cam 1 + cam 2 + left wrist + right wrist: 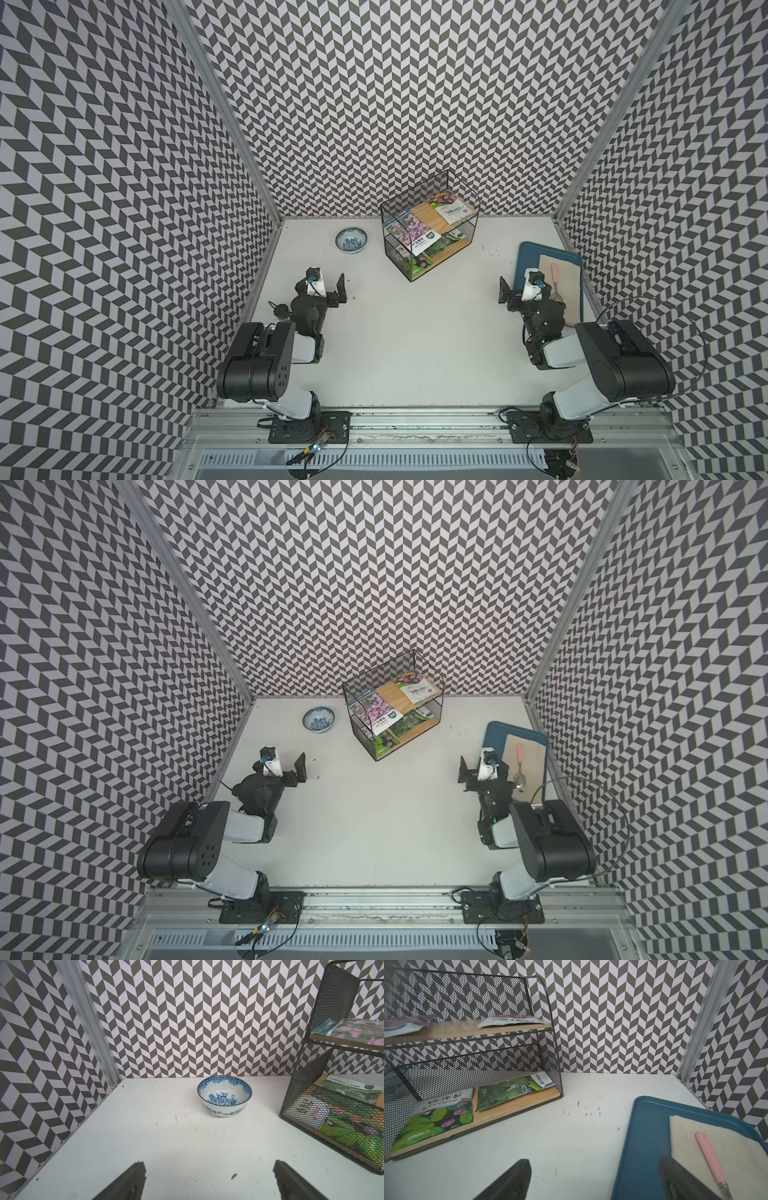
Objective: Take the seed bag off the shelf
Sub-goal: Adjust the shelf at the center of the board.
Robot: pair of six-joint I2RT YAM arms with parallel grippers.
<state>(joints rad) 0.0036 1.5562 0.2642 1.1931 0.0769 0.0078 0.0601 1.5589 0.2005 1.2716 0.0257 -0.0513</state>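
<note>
The left gripper (208, 1165) and right gripper (595, 1162) sit near the left and right edges of the desk (415, 332), both released, jaws wide apart, holding nothing. The shelf (424, 212) stands angled at the middle of the rear edge. Seed bags (409, 230) lie flat on it, two per board, well apart from both grippers.

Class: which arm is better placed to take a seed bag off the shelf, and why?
Right. The right hand, open, faces the open front of the shelf, seed bags exposed; the left hand is on its mesh side.
</note>
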